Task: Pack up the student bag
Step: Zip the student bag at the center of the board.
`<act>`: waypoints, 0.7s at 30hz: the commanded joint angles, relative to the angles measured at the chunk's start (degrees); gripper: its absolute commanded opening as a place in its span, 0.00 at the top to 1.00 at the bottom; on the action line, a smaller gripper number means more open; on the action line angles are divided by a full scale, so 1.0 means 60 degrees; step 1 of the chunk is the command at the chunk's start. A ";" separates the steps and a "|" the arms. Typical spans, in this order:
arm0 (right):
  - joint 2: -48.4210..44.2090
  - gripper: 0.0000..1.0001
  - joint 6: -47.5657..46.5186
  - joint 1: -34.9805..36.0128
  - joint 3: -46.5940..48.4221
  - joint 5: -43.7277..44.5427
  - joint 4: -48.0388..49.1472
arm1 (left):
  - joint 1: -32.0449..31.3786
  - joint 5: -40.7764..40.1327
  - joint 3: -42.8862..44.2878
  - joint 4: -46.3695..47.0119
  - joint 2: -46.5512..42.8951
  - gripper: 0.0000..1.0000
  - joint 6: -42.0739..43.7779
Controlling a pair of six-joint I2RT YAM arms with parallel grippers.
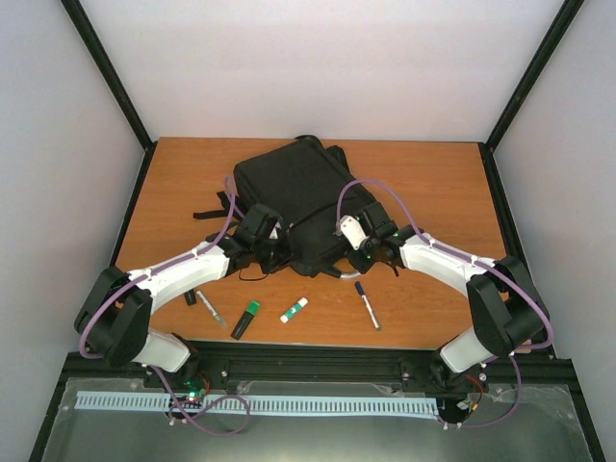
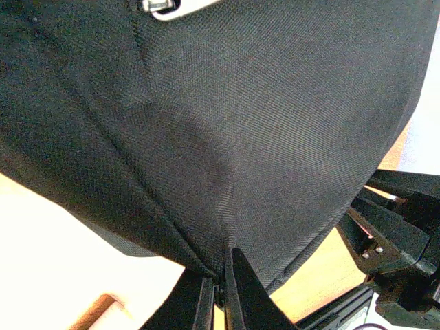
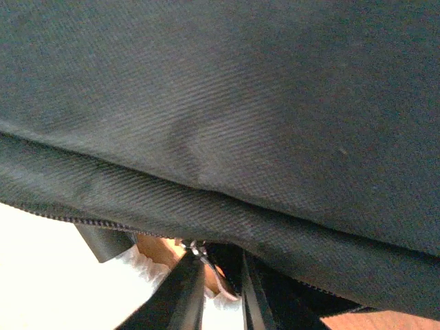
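R gripper [image 3: 221, 269] prob. at student bag [image 3: 240, 103] zip [image 3: 192, 246]

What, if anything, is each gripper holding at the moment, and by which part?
The left gripper pinches the student bag by a fabric seam at its edge. The right gripper sits at the zip pull; a grip cannot be told.
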 commanded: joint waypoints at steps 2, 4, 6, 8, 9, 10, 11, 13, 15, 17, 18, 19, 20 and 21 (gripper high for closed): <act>-0.0254 0.92 0.0002 -0.0047 -0.0066 0.0238 0.0221 | -0.0021 -0.0072 0.0105 0.0379 0.0036 0.99 0.0165; -0.0234 0.95 -0.0023 -0.0047 -0.0074 0.0153 0.0180 | -0.0023 -0.0086 0.0093 0.0379 0.0027 0.99 0.0163; -0.0200 0.97 -0.0037 -0.0047 -0.0074 -0.0024 0.0141 | -0.0023 -0.0093 0.0057 0.0379 0.0012 0.99 0.0154; -0.0177 0.97 -0.0031 -0.0045 -0.0083 -0.0214 0.0093 | -0.0019 -0.0094 0.0035 0.0386 0.0007 0.99 0.0158; -0.0181 0.97 -0.0046 -0.0046 -0.0088 -0.0371 0.0069 | -0.0021 -0.0094 0.0038 0.0392 0.0014 0.99 0.0163; -0.0159 0.97 -0.0110 -0.0047 -0.0088 -0.0623 0.0021 | -0.0019 -0.0094 0.0023 0.0406 -0.0005 0.99 0.0160; -0.0136 0.97 -0.0120 -0.0047 -0.0077 -0.0770 -0.0035 | -0.0023 -0.0105 0.0009 0.0408 -0.0007 0.99 0.0159; -0.0078 0.97 -0.0168 -0.0048 -0.0061 -0.1030 -0.0142 | -0.0020 -0.0116 -0.0011 0.0408 -0.0018 0.99 0.0161; 0.0011 0.97 -0.0158 -0.0047 -0.0042 -0.0950 -0.0204 | -0.0022 -0.0123 -0.0022 0.0422 -0.0015 0.99 0.0180; 0.0085 0.97 -0.0258 -0.0078 0.0076 -0.0721 -0.0458 | -0.0023 -0.0190 -0.0024 0.0352 -0.0008 0.99 0.0255; 0.0086 0.97 -0.0384 -0.0133 0.0154 -0.0687 -0.0648 | -0.0023 -0.0245 -0.0008 0.0282 0.0000 0.99 0.0314; 0.0037 0.97 -0.0522 -0.0193 0.0204 -0.0654 -0.0838 | -0.0023 -0.0314 -0.0015 0.0205 0.0000 0.99 0.0384; -0.0037 0.97 -0.0675 -0.0261 0.0228 -0.0594 -0.1026 | -0.0023 -0.0411 -0.0049 0.0115 -0.0019 0.99 0.0451; -0.0134 0.97 -0.0831 -0.0363 0.0244 -0.0539 -0.1200 | -0.0023 -0.0496 -0.0099 0.0056 -0.0033 0.99 0.0500</act>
